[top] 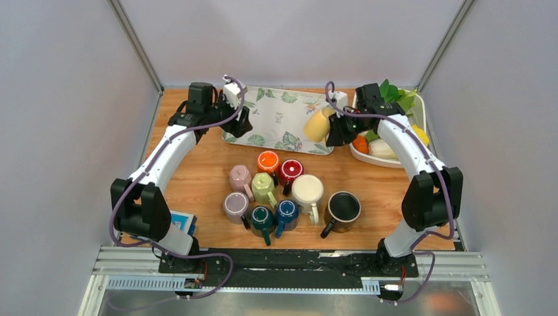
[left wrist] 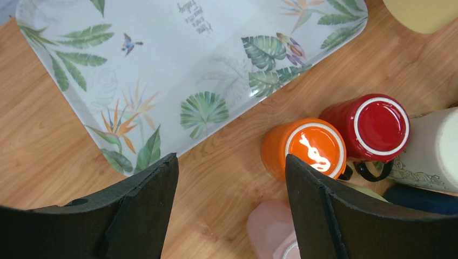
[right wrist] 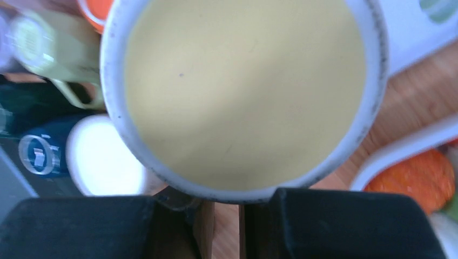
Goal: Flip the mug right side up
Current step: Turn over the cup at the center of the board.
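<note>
Nearest the lens, the right hand (right wrist: pixel 227 226) has its two black fingers (right wrist: pixel 335 221) pressed almost together, pinching the near edge of the yellow mug (right wrist: pixel 243 91). Just what they clamp, rim or handle, is hidden under the mug's round face.

That mug is off the table (top: pixel 197 164). In the top view it hangs tilted on its side by the right end of the leaf-print tray (top: pixel 283 112), at the far side of the table.

As a judgement, the grasp and the lift are done and the turn is partway. What remains is to finish the roll, set the mug down on its base and let go.

Whether the pale round face filling the right wrist view is the mug's mouth or its bottom cannot be told. Everything around it there is blurred.

Near of the tray stands a cluster of other mugs, among them an orange mug (top: pixel 268 160) and a red mug (top: pixel 290 170), both bottom up. To the right of the tray a white dish (top: pixel 388 159) holds vegetables, partly covered by the right arm.

At the tray's left end the left hand (left wrist: pixel 232 210) hovers spread wide, holding nothing.
</note>
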Robot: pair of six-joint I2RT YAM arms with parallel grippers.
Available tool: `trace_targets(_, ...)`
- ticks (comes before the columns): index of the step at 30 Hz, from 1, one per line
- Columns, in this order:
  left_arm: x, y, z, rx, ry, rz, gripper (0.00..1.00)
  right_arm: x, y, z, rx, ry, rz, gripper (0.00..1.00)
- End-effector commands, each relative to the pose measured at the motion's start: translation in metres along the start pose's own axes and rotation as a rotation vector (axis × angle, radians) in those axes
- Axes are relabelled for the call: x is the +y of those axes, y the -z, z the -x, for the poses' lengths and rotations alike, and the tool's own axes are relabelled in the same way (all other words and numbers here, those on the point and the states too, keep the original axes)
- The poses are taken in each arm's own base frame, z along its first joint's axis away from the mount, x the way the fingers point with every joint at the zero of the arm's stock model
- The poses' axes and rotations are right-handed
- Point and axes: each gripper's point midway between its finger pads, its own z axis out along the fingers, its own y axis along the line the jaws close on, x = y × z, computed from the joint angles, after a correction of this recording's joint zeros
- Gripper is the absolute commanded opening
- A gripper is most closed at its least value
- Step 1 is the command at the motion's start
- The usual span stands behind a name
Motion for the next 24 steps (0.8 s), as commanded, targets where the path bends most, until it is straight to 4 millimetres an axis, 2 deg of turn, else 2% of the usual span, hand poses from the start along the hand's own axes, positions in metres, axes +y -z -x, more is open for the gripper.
trace_targets(1,-0.014,0.016,0.054,-0.223,-0.226,-0.001,0.79,0.05,0.014,0.072,-0.18,-0.073,0.328,0.0)
trace_targets(5,-0.025,0.03,0.078,-0.383,-0.441,0.084,0.8,0.072,0.019,0.111,-0.25,-0.161,0.585,0.0)
trace_targets(8,-0.036,0.043,0.096,-0.525,-0.592,0.153,0.81,0.085,0.024,0.129,-0.261,-0.227,0.779,0.0)
trace_targets(14,-0.063,0.04,0.11,-0.683,-0.799,0.201,0.83,0.093,0.022,0.126,-0.127,-0.384,1.043,0.0)
trace_targets(20,-0.074,0.018,0.111,-0.711,-0.843,0.187,0.83,0.117,0.025,0.12,-0.022,-0.377,1.126,0.0)
trace_targets(24,-0.081,0.009,0.118,-0.741,-0.837,0.179,0.82,0.121,0.024,0.119,-0.01,-0.373,1.136,0.0)
